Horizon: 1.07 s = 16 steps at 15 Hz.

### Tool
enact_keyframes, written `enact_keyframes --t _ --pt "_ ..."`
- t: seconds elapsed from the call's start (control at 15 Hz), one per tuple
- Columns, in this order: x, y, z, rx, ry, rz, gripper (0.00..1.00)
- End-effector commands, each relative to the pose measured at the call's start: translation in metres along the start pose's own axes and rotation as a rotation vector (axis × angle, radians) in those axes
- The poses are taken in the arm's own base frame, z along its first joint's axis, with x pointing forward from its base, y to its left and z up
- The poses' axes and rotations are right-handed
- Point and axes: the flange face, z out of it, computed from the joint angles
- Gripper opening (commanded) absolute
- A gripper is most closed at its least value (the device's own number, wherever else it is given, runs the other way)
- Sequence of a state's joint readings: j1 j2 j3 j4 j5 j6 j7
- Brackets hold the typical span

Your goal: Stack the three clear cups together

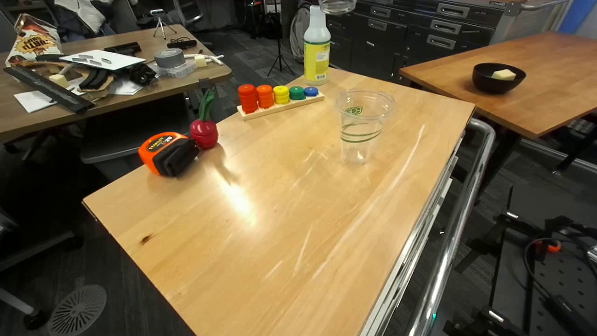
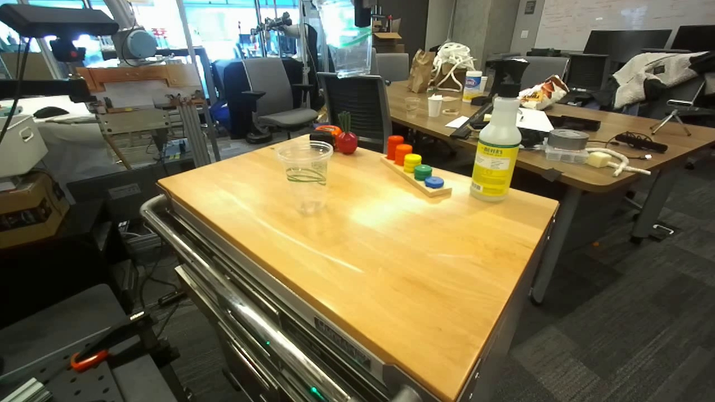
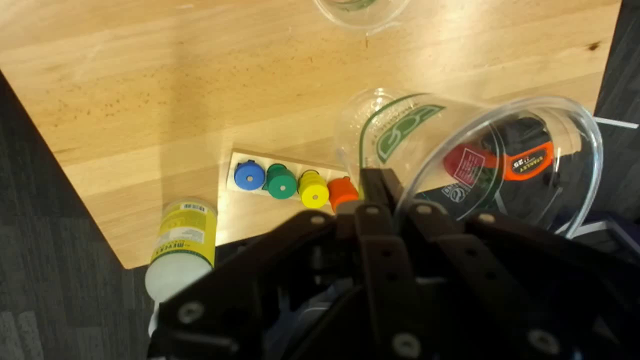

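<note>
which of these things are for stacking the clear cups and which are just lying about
For the job:
standing clear cup
held clear cup, in the hand

Just lying about:
yellow-labelled bottle
coloured stacking toy
toy radish
tape measure
black bowl

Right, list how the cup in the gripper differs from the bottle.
The held cup hangs in the air; the bottle stands on the tabletop. The held cup is clear and printed in green; the bottle is whitish and labelled in yellow. The held cup flares towards its open end; the bottle narrows towards its top. Both bear printing.
</note>
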<state>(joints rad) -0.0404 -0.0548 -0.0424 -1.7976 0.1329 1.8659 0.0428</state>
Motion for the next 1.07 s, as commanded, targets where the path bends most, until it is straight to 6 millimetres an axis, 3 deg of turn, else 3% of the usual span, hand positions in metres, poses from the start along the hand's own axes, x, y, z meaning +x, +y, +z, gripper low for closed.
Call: enact_keyframes --t 0.0,0.33,0.73,1.0 --pt "-0.021 0.013 0.015 0.014 -0.061 -0.016 0.01" --pt "-0.036 0.025 0.057 0.057 -0.151 -0.049 0.01" --pt "-0.060 0.019 0.074 0.116 -0.220 -0.153 0.01" --pt "-0.062 0.023 0.086 0.155 -0.211 -0.197 0.01"
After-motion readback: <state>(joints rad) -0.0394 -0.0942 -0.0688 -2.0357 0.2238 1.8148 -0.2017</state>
